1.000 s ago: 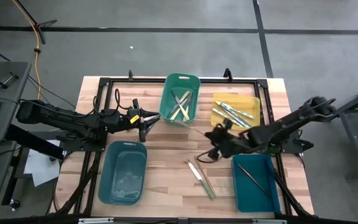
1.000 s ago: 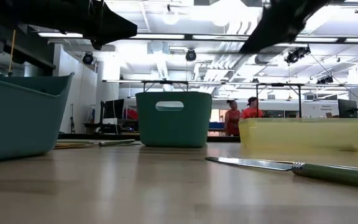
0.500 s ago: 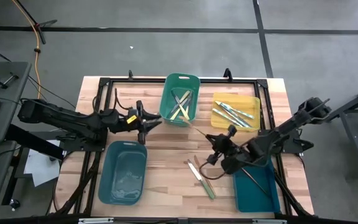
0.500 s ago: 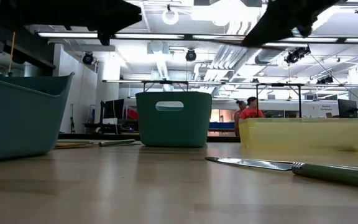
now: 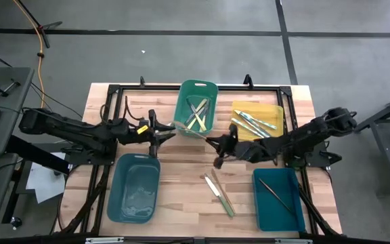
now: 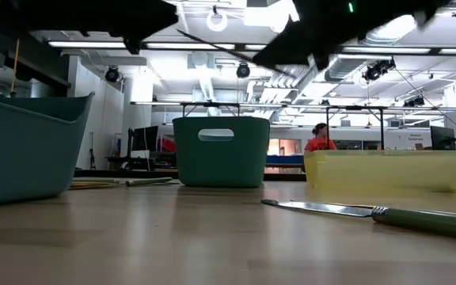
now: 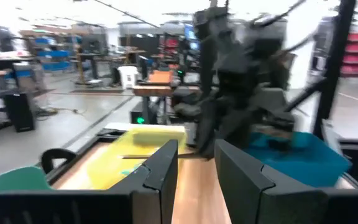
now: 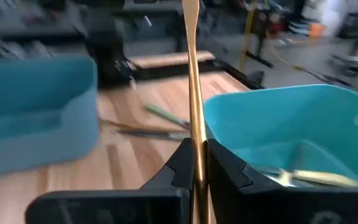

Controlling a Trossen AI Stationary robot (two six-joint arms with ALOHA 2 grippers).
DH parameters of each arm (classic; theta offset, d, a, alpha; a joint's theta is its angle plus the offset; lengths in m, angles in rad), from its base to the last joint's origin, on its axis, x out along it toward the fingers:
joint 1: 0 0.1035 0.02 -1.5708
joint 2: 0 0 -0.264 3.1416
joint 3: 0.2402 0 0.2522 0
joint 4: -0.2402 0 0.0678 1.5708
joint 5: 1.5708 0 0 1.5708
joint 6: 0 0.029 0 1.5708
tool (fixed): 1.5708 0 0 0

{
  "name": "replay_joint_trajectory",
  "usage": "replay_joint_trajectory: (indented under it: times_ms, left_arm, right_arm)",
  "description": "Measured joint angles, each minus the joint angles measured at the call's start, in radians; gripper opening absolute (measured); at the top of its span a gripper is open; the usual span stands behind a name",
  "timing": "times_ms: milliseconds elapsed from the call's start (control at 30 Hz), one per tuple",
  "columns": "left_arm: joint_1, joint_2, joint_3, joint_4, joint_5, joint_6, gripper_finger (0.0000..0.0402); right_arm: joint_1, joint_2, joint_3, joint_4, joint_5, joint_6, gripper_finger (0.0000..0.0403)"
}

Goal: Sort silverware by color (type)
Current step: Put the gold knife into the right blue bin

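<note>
From above, there were four bins on the wooden surface [image 5: 181, 176]: a green bin [image 5: 196, 88], a yellow bin [image 5: 276, 112], a grey-blue bin [image 5: 117, 196] and a teal bin [image 5: 266, 210]. A few pale pieces of silverware [image 5: 196, 114] lay in the green bin. A few more lay in the yellow one, and one dark piece [image 5: 276, 193] lay in the teal one. Two loose pieces [image 5: 219, 194] lay side by side on the surface. The right gripper [image 5: 213, 142] hung in the middle, near the green bin, holding a thin brown utensil [image 5: 198, 135]. The left gripper [image 5: 164, 132] waited just left of the green bin. Half a second before, the right gripper had been lower down, close to the two loose pieces.

From table height, a green-handled knife [image 6: 355, 210] lay flat in front. One person in red [image 6: 321, 139] stood far behind; earlier there had been two.

In the left wrist view, the left gripper's fingers [image 7: 160, 174] stood apart with nothing between them.

In the right wrist view, the right gripper was clamped tight on the brown utensil, which stood straight up in view beside the green bin's rim.
</note>
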Motion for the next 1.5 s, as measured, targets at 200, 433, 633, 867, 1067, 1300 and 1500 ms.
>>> replay_joint_trajectory:
  times_ms: [200,433,633,867,1067,1300,1500]
  left_arm:
    - [0.0,-0.123,-0.001,-0.12,0.012,0.0,0.0102]
    - [0.001,-0.032,0.0,-0.009,-0.009,0.024,0.0102]
    - [0.001,0.123,-0.001,0.134,-0.009,0.019,0.0102]
    - [0.003,0.132,-0.001,0.15,-0.009,0.023,0.0102]
    - [0.003,0.13,-0.001,0.152,-0.009,0.025,0.0102]
    - [0.003,0.13,-0.001,0.142,-0.01,0.047,0.0102]
    - [0.003,0.13,-0.001,0.139,-0.025,0.044,0.0102]
  right_arm:
    - [-0.059,-0.002,-0.276,0.577,-0.1,-0.001,0.0016]
    - [-0.069,-0.003,-0.291,0.823,-0.181,-0.163,0.0016]
    - [-0.073,-0.004,-0.249,0.842,-0.263,-0.247,0.0016]
    - [-0.072,-0.004,-0.249,0.841,-0.268,-0.244,0.0016]
    - [-0.068,-0.004,-0.249,0.837,-0.268,-0.237,0.0016]
    - [0.051,-0.127,-0.123,0.329,-0.136,-0.185,0.0015]
    - [0.199,-0.201,0.192,-0.609,-0.106,0.183,0.0015]
